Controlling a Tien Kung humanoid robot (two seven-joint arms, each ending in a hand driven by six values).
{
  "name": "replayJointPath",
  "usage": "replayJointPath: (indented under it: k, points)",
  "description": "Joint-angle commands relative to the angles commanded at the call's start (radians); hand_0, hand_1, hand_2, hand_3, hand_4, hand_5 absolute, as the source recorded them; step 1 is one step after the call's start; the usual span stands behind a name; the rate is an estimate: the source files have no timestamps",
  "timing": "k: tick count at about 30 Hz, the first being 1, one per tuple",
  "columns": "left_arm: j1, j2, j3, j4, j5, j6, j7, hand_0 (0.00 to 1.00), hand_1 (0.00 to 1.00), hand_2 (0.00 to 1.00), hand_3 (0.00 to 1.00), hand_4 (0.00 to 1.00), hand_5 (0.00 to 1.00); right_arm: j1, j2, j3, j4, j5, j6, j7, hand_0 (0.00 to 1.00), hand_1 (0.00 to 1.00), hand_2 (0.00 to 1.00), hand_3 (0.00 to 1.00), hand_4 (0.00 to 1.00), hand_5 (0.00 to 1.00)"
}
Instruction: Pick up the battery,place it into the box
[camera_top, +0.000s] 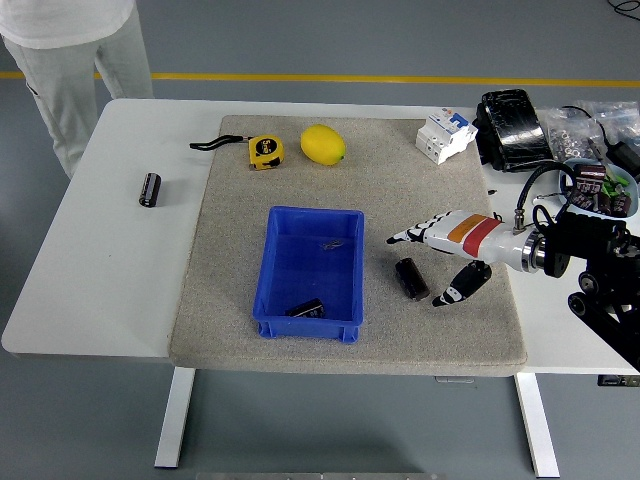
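A blue box (310, 270) sits on the grey mat, with one dark battery (305, 308) lying inside at its near end. A second dark battery (411, 278) lies on the mat just right of the box. A third battery (150, 189) lies on the bare white table at the far left. My right hand (436, 262) is open and empty, fingers stretched out flat, hovering just right of and over the second battery. My left hand is out of view.
A yellow tape measure (265, 151) and a lemon (323, 144) lie at the mat's far edge. A white breaker (444, 134), a black device (514, 129) and a tray of parts (597, 187) crowd the right. A person (70, 50) stands at the far left.
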Motion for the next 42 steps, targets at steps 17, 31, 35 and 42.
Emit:
replayJointPath:
  k: [17, 31, 35, 42]
  points:
    - [0.0, 0.0, 0.03, 0.0, -0.025, -0.001, 0.0, 0.652, 0.675, 0.739, 0.711, 0.66, 0.746, 0.003, 0.046, -0.025, -0.083, 0.047, -0.005, -0.015, 0.744, 0.708, 0.77, 0.834, 0.974, 0.157]
    - [-0.002, 0.001, 0.043, 0.0, -0.032, -0.005, 0.002, 0.652, 0.675, 0.739, 0.712, 0.661, 0.748, 0.003, 0.06, -0.045, -0.123, 0.088, -0.045, -0.022, 0.644, 0.625, 0.667, 0.673, 0.843, 0.187]
    - [-0.001, 0.001, 0.044, 0.0, -0.034, -0.005, 0.002, 0.652, 0.675, 0.739, 0.712, 0.661, 0.748, 0.003, 0.061, -0.045, -0.133, 0.103, -0.051, -0.022, 0.57, 0.541, 0.575, 0.536, 0.708, 0.168]
    - [0.0, -0.001, 0.044, 0.0, -0.032, -0.006, 0.002, 0.653, 0.675, 0.739, 0.712, 0.661, 0.748, -0.003, 0.059, -0.032, -0.137, 0.104, -0.049, -0.02, 0.515, 0.495, 0.537, 0.509, 0.692, 0.135]
